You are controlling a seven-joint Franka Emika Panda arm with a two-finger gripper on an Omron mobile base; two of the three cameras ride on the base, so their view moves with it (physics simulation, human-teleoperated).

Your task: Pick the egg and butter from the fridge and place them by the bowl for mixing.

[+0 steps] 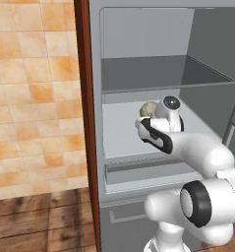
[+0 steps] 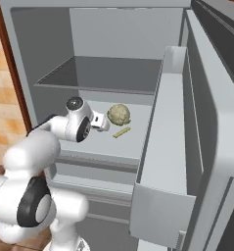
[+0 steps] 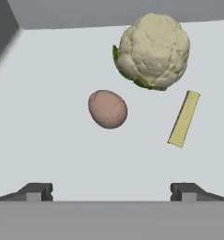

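The fridge (image 1: 138, 34) stands open, and my arm reaches onto its middle shelf (image 2: 138, 142). In the hand view the brown speckled egg (image 3: 108, 108) lies on the pale shelf floor, just ahead of my gripper (image 3: 112, 192) and apart from it. My gripper is open, with its two dark fingertips (image 3: 38, 191) spread wide and nothing between them. The pale-yellow butter (image 3: 184, 118) stick lies to the right of the egg; from the right base it shows as the butter (image 2: 121, 132) in front of my gripper (image 2: 103, 123). The bowl is out of view.
A greenish-white cauliflower (image 3: 153, 50) sits behind the egg and butter, near the back wall; it is the cauliflower (image 1: 148, 109) seen past my wrist. The open fridge door (image 2: 206, 122) with its racks stands to the right. An upper shelf (image 1: 158, 81) hangs above my hand.
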